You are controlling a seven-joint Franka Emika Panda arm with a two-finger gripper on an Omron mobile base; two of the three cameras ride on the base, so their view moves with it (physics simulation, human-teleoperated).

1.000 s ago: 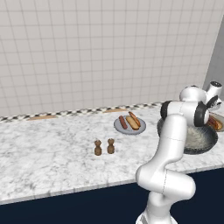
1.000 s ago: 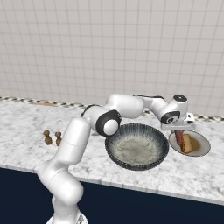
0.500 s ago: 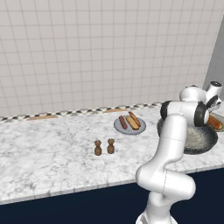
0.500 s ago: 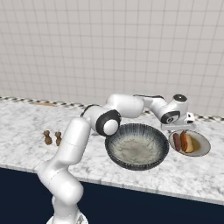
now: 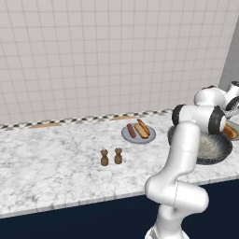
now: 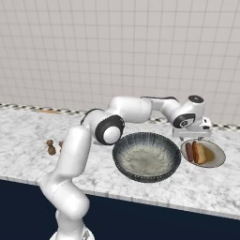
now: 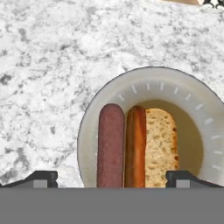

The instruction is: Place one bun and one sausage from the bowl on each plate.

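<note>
My gripper [image 7: 113, 179] stands open just above the right plate [image 7: 144, 76], its fingertips [image 7: 41, 178] spread wide on either side of the food and holding nothing. On that plate a dark sausage [image 7: 110, 144] lies flat beside a toasted bun [image 7: 157, 146]. From the right base view the gripper [image 6: 192, 138] hovers over the back edge of this plate [image 6: 220, 157], right of the dark-grey bowl [image 6: 123, 161], whose speckled inside shows no food. The left plate [image 5: 140, 141] carries a sausage [image 5: 131, 130] and a bun [image 5: 142, 128].
Two small brown shakers [image 5: 111, 157] stand on the marble counter left of the bowl [image 5: 205, 161]. The tiled wall runs close behind the plates. My arm stretches over the bowl's back rim toward the right plate.
The jaws have opened and let go of the sausage, which was held tilted over the right plate and now lies flat beside the bun. The hand has barely moved.
</note>
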